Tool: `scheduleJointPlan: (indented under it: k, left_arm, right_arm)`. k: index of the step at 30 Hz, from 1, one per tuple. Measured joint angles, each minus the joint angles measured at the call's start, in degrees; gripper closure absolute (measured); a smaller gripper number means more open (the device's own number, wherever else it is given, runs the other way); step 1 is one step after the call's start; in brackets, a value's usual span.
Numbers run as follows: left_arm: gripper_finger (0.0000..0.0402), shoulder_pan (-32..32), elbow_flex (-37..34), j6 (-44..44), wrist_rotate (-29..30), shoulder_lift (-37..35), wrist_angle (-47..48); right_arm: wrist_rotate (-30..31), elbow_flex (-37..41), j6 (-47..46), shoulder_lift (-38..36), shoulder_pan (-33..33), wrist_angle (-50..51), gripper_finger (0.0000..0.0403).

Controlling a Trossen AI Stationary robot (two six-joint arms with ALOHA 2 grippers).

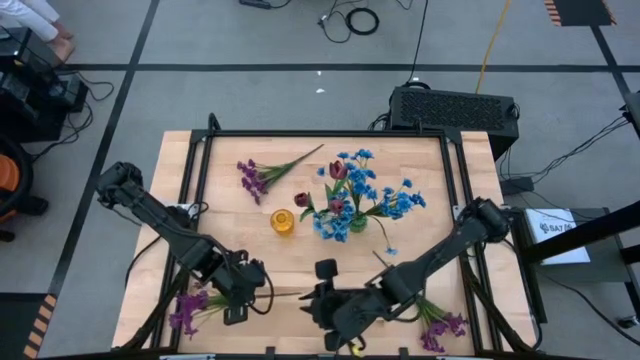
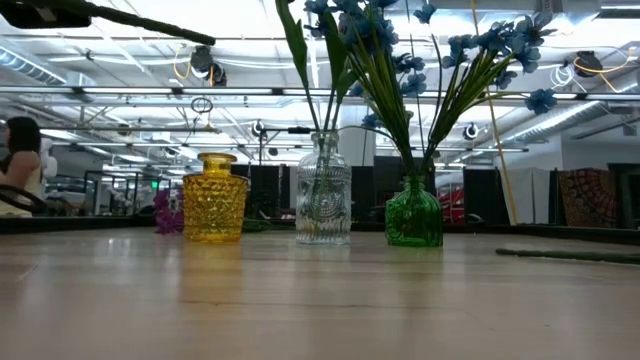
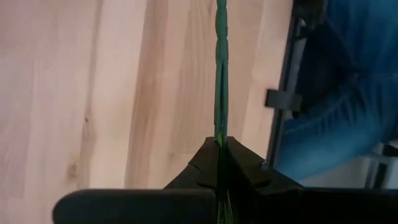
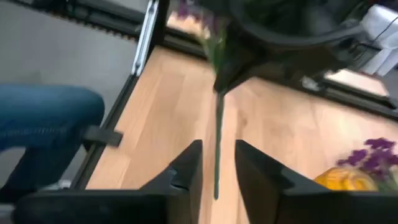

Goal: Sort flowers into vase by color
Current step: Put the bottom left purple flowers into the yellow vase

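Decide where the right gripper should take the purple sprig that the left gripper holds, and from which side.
Grip the bare green stem on its free length past the left gripper, away from the purple blossoms. It is thin and straight and ends just short of the open fingers of the right gripper, so coming end-on along it looks best.

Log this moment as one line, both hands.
left hand shut on purple flower stem | right hand open near same stem, not closed | yellow vase empty
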State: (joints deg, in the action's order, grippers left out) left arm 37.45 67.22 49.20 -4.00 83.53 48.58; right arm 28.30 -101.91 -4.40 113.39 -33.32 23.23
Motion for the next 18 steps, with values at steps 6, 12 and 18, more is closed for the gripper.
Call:
scheduleJointPlan:
  k: [6,12,18]
  left_arm:
    - [0.0388,-1.6,0.0,-0.5,-2.2,-1.1,-1.1]
    - [0.0388,-3.0,1.3,-1.7,-2.5,-3.3,-4.3]
    - [0.0388,-4.5,2.1,-4.7,-2.0,-3.4,-4.3]
  right_arm:
    - [0.6,-2.8,-1.6,3.7,0.4,2.4,0.0273]
    - [2.7,-5.4,1.4,6.3,0.8,2.4,0.0262]
    - [5.1,-7.3,3.8,7.8,2.0,2.7,0.0262]
